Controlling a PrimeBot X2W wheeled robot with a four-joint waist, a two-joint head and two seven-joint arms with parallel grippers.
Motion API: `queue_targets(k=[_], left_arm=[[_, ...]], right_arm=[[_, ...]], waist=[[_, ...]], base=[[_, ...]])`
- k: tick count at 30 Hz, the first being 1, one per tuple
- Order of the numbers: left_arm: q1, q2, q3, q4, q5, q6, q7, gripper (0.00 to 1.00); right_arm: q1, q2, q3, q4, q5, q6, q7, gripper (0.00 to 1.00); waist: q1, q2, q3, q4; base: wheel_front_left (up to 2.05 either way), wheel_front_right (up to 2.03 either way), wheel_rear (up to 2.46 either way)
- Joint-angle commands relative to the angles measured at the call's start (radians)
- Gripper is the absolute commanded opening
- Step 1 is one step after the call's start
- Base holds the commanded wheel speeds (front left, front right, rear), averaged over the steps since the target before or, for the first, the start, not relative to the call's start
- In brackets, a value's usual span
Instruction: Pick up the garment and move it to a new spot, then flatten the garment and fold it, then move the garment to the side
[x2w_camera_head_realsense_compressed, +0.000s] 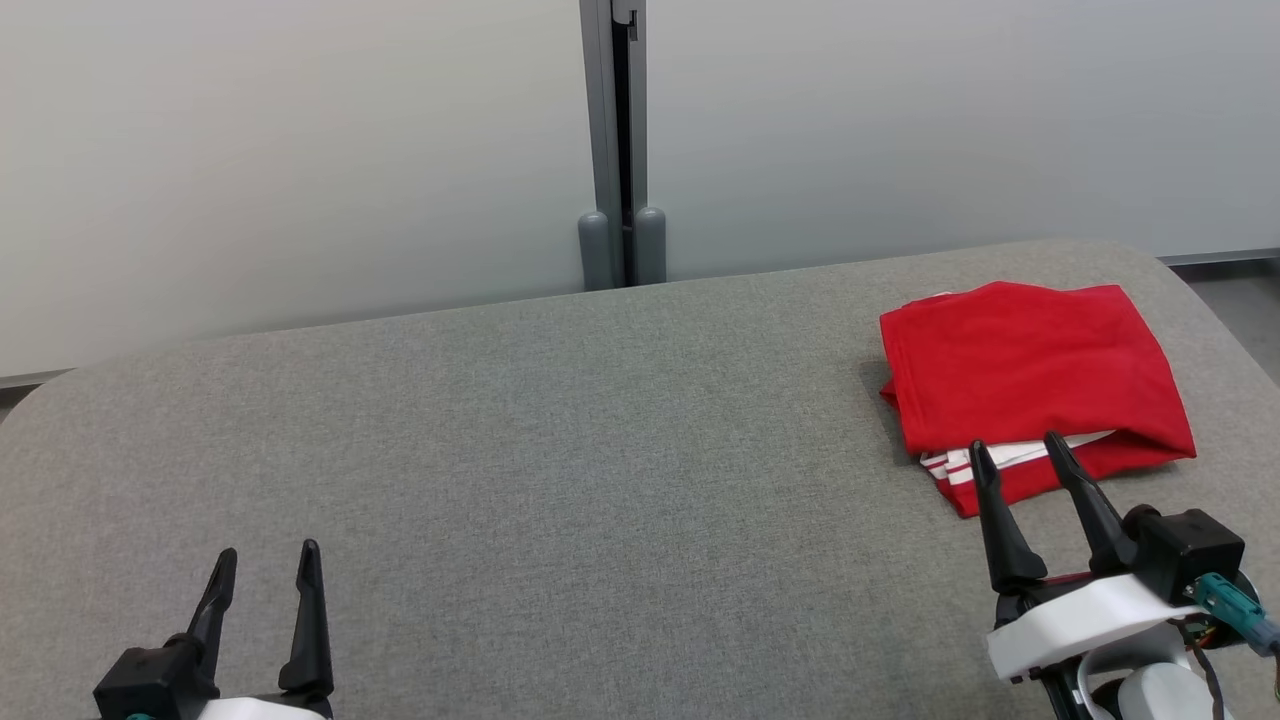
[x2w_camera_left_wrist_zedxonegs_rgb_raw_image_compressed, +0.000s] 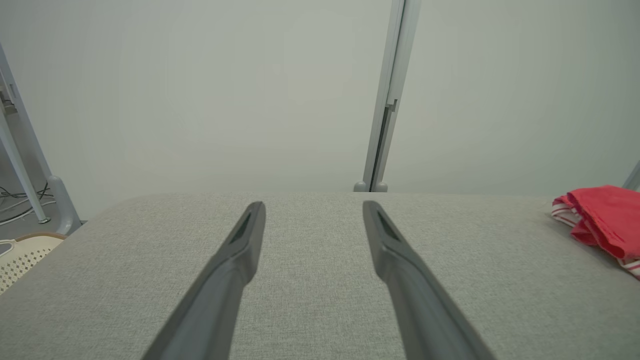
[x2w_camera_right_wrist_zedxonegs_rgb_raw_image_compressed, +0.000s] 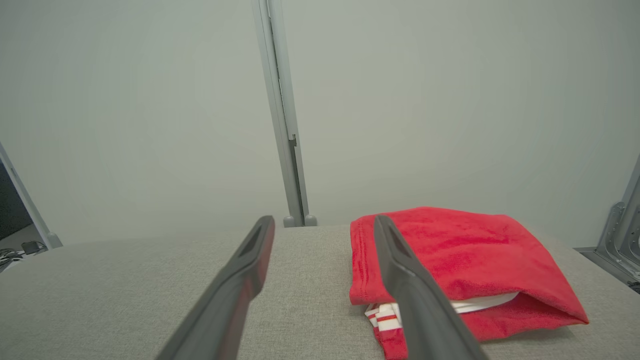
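The garment (x2w_camera_head_realsense_compressed: 1030, 375) is red with white-striped trim and lies folded at the far right of the grey table (x2w_camera_head_realsense_compressed: 560, 430). It also shows at the right edge of the left wrist view as garment (x2w_camera_left_wrist_zedxonegs_rgb_raw_image_compressed: 602, 220) and up close as garment (x2w_camera_right_wrist_zedxonegs_rgb_raw_image_compressed: 465, 260). My right gripper (x2w_camera_head_realsense_compressed: 1020, 455) stands open just before the garment's near edge, its fingertips overlapping the striped trim in the head view; nothing lies between the fingers. My left gripper (x2w_camera_head_realsense_compressed: 268, 555) is open over bare table at the lower left, far from the cloth, and appears as the left gripper (x2w_camera_left_wrist_zedxonegs_rgb_raw_image_compressed: 312, 207) in its own view.
Pale wall panels with a grey post (x2w_camera_head_realsense_compressed: 620, 140) stand behind the table. The table's rounded right edge lies close beyond the garment. A perforated cream basket (x2w_camera_left_wrist_zedxonegs_rgb_raw_image_compressed: 22, 252) and cables sit on the floor off the table's left end.
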Motion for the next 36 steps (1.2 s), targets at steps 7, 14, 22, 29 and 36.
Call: queue_targets(k=[7,14,22,29,36], left_arm=[[0.003,-0.005,-0.001,0.006,-0.002,0.003,0.002,0.00],[0.010,-0.038,0.007,0.036,-0.069,-0.015,0.025,0.00],[-0.016,-0.060,0.042,0.049,-0.189,-0.049,0.063,0.00],[-0.037,-0.077,0.070,0.060,-0.284,-0.077,0.094,0.00],[-0.053,-0.092,0.093,0.069,-0.359,-0.099,0.118,0.00]], right_arm=[[0.004,0.006,0.002,0.007,0.003,0.000,0.008,0.00],[0.031,0.023,-0.012,0.032,0.080,0.000,0.028,0.00],[0.029,0.034,-0.042,0.023,0.218,0.000,0.058,0.00],[0.027,0.042,-0.065,0.016,0.329,0.000,0.082,0.00],[0.025,0.048,-0.084,0.010,0.416,0.000,0.101,0.00]], waist=[[0.0000,-0.0001,0.000,0.002],[0.0000,-0.0001,0.002,0.005],[0.0000,-0.0001,0.006,0.009],[0.0000,-0.0001,0.010,0.013],[0.0000,-0.0001,0.013,0.017]], base=[[0.00,0.00,0.00],[0.00,0.00,0.00],[0.00,0.00,0.00],[0.00,0.00,0.00],[0.00,0.00,0.00]])
